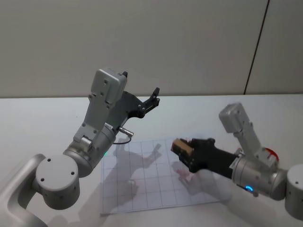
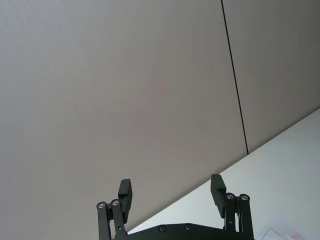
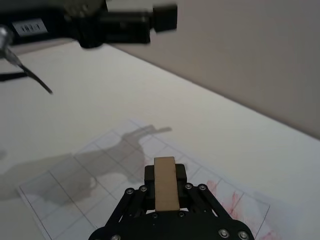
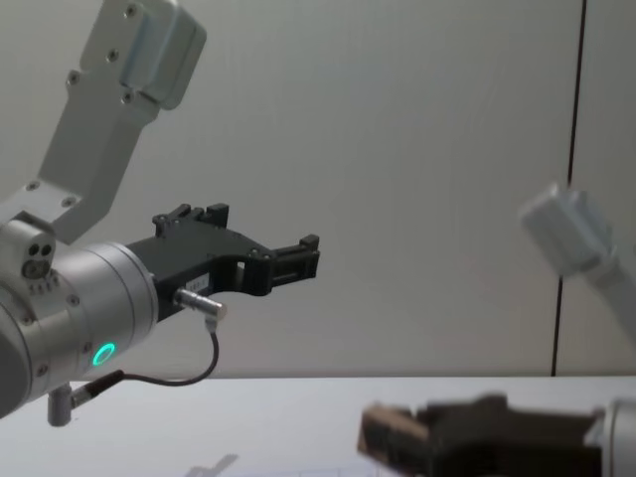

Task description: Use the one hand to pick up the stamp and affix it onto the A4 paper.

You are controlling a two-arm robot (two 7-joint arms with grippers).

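The right gripper (image 1: 186,152) is squeezing the wooden stamp (image 1: 182,146) above the A4 paper (image 1: 151,187), near its 2 o'clock corner; the left gripper (image 1: 152,99) is hanging open up at 10 o'clock.

The stamp (image 1: 181,145) is tan-brown and wood-like, set against the black right gripper (image 1: 184,151). The A4 paper (image 1: 151,187) is white, ruled with a faint grey grid, with pale red marks on its side nearer the right edge of the white table (image 1: 38,118). The left gripper (image 1: 155,96) is black too, and a green ring (image 4: 102,354) glows on its silver wrist.
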